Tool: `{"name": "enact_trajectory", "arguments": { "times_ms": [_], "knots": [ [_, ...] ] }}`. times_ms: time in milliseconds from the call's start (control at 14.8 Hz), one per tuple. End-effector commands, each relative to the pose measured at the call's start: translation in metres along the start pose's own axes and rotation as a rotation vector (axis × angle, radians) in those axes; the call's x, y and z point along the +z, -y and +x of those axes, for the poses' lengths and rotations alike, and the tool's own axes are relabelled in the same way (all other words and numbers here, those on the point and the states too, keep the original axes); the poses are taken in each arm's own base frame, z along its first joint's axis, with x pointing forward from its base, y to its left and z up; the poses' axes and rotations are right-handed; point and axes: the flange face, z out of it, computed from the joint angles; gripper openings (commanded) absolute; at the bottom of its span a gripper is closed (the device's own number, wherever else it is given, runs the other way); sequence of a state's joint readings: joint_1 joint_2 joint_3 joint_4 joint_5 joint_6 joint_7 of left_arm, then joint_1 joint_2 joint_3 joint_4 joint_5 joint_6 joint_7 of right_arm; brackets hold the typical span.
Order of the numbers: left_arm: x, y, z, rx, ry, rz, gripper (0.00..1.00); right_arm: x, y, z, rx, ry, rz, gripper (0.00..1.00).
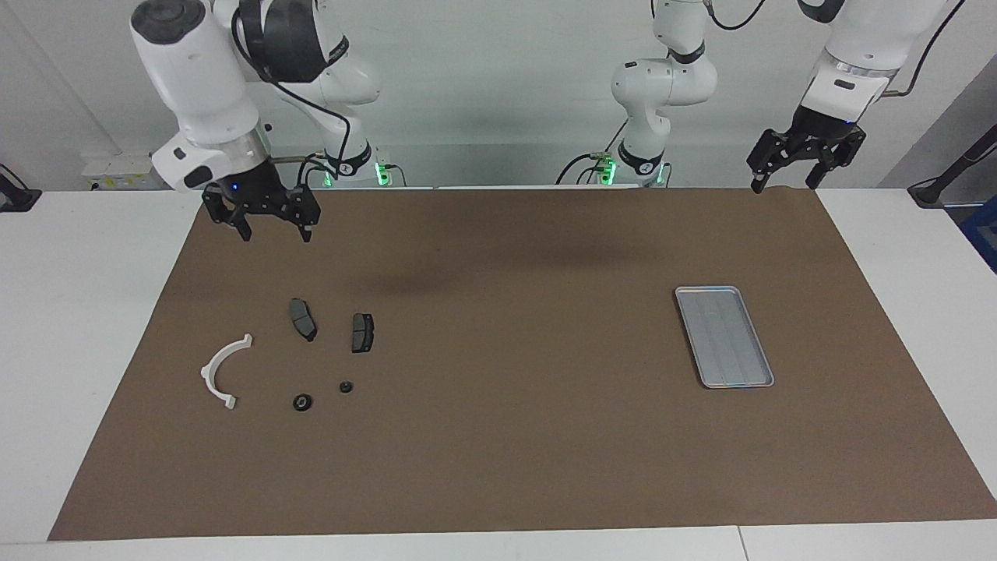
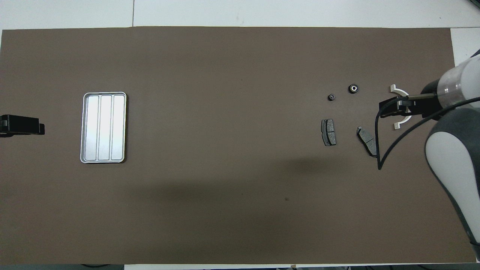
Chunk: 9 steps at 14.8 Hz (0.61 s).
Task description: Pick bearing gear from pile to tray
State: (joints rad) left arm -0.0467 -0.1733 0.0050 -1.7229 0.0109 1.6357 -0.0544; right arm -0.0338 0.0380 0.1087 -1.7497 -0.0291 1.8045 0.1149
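Note:
The pile lies at the right arm's end of the brown mat: a white half-ring bracket (image 1: 222,370), two dark brake pads (image 1: 303,318) (image 1: 362,332) and two small black round pieces (image 1: 302,402) (image 1: 346,386). I cannot tell which round piece is the bearing gear. The silver tray (image 1: 724,335) sits at the left arm's end with nothing in it. My right gripper (image 1: 276,234) hangs open and holding nothing, over the mat beside the pile. From overhead, this right gripper (image 2: 392,108) covers part of the bracket (image 2: 398,90). My left gripper (image 1: 782,187) waits open above its end of the mat.
The brown mat (image 1: 506,436) covers most of the white table. A black cable (image 2: 378,150) loops from the right arm over one brake pad (image 2: 366,140) in the overhead view. The right arm's white forearm (image 2: 450,161) reaches in above that end of the mat.

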Motion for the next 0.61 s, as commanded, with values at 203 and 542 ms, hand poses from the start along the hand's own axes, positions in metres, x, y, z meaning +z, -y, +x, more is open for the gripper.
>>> {"name": "enact_trajectory", "arguments": {
  "times_ms": [203, 542],
  "knots": [
    [0.002, -0.029, -0.008, -0.034, -0.007, 0.018, 1.00, 0.113, 0.007, 0.051, 0.108, -0.003, 0.035, 1.00],
    [0.012, -0.025, -0.017, 0.000, 0.027, 0.022, 1.00, 0.181, 0.042, 0.082, 0.150, 0.014, -0.003, 1.00]
  ]
}}
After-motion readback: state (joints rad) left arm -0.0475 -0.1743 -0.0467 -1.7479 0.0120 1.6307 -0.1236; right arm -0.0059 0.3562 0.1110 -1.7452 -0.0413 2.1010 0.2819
